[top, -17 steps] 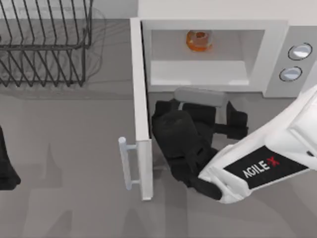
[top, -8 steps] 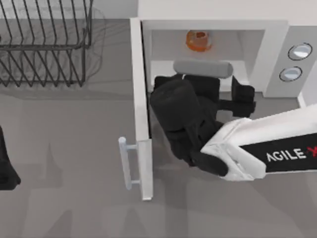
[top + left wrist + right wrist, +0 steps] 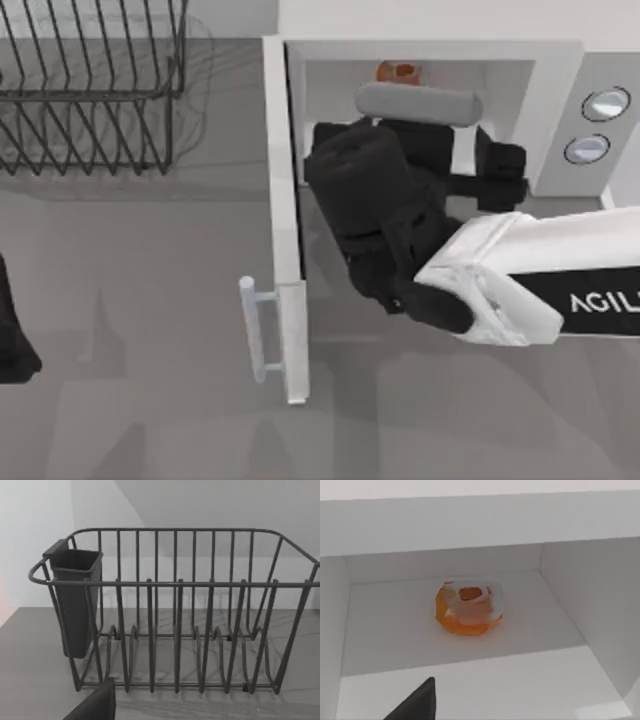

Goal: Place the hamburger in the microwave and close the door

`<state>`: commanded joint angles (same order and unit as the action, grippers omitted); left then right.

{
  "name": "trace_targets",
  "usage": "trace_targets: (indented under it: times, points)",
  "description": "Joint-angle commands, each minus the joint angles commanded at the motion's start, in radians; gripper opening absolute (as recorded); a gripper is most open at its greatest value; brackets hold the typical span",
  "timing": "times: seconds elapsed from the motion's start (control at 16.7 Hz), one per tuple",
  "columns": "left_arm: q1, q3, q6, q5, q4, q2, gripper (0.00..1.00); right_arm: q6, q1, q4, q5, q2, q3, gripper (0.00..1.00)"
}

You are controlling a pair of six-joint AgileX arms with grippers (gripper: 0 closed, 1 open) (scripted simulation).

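Right gripper (image 3: 420,105): we find it in the upper centre of the top view, its black wrist body reaching into the mouth of the microwave; we cannot tell how its fingers stand, as the wrist body and a grey cap cover them from above.
Right arm: white link lettered AgileX enters from the right edge of the top view, at mid height, and runs leftward to the black wrist.
Hamburger (image 3: 468,607): we see it on the pale cavity floor, toward the back wall, apart from both side walls; nothing touches it. In the top view it sits at the upper centre (image 3: 398,71), partly hidden behind the grey cap.
Microwave (image 3: 560,75): large white box across the upper right of the top view, with two round knobs on the grey panel at the right edge.
Door (image 3: 283,220): open, standing edge-on as a tall white strip left of the cavity, running from the upper centre down to the lower centre of the top view.
Handle (image 3: 252,328): silver bar on the door's left face, lower centre-left.
Left gripper (image 3: 12,345): parked at the left edge of the top view, below mid height; we cannot tell its finger state.
Dish rack (image 3: 175,610): black wire, upper left of the top view, with a dark cup hung on one end.
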<state>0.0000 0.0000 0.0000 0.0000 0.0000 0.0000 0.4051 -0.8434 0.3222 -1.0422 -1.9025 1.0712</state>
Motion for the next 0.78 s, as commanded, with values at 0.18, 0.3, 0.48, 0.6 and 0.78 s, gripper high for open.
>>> trace_targets:
  times: [0.18, 0.3, 0.48, 0.6, 0.78]
  points:
    - [0.000, 0.000, 0.000, 0.000, 0.000, 0.000, 1.00, -0.011, 0.022, -0.008, 0.027, 0.047, -0.028, 1.00]
    - [0.000, 0.000, 0.000, 0.000, 0.000, 0.000, 1.00, -0.026, 0.054, -0.020, 0.066, 0.118, -0.068, 1.00]
    - [0.000, 0.000, 0.000, 0.000, 0.000, 0.000, 1.00, -0.059, 0.124, -0.046, 0.152, 0.278, -0.156, 1.00]
    - [0.000, 0.000, 0.000, 0.000, 0.000, 0.000, 1.00, -0.088, 0.182, -0.069, 0.225, 0.412, -0.231, 1.00]
    - [0.000, 0.000, 0.000, 0.000, 0.000, 0.000, 1.00, -0.138, 0.287, -0.109, 0.354, 0.647, -0.364, 1.00]
